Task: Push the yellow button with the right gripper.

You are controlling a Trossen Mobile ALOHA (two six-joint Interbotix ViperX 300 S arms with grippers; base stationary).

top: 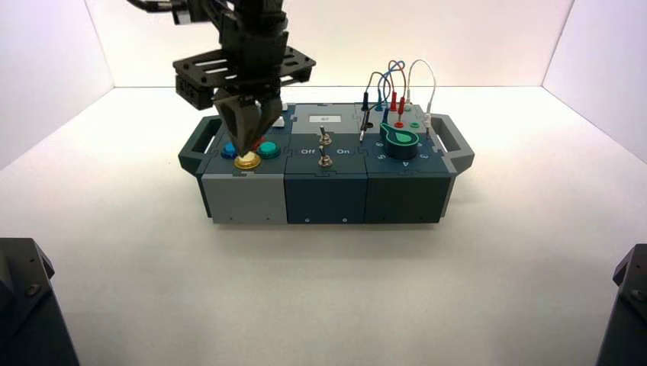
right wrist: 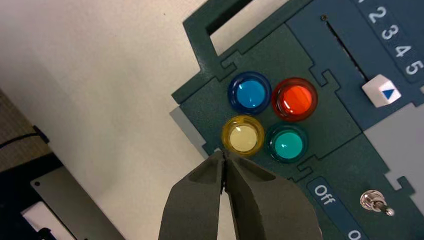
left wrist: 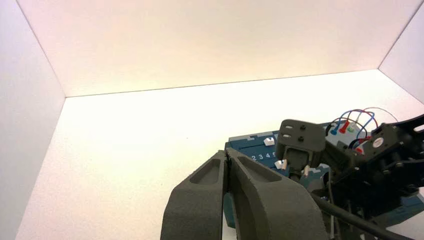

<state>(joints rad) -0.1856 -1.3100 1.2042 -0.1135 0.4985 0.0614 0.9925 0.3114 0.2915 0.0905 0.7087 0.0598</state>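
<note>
The yellow button (top: 246, 161) sits at the front of a cluster of round buttons on the box's left end. My right gripper (top: 246, 150) hangs point-down over it, fingers shut and empty, with the tip right at the button's top. In the right wrist view the shut gripper tip (right wrist: 223, 156) lies at the rim of the yellow button (right wrist: 243, 135). My left gripper (left wrist: 226, 152) is shut and empty, held in the air off the box's end.
Blue (right wrist: 249, 93), orange-red (right wrist: 294, 99) and teal-green (right wrist: 286, 143) buttons crowd the yellow one. A white slider cap (right wrist: 381, 90) and a toggle switch (right wrist: 375, 201) lie beyond. The box (top: 328, 194) bears a teal knob (top: 398, 139) and wires (top: 397, 80). Black blocks (top: 27, 305) stand at the near corners.
</note>
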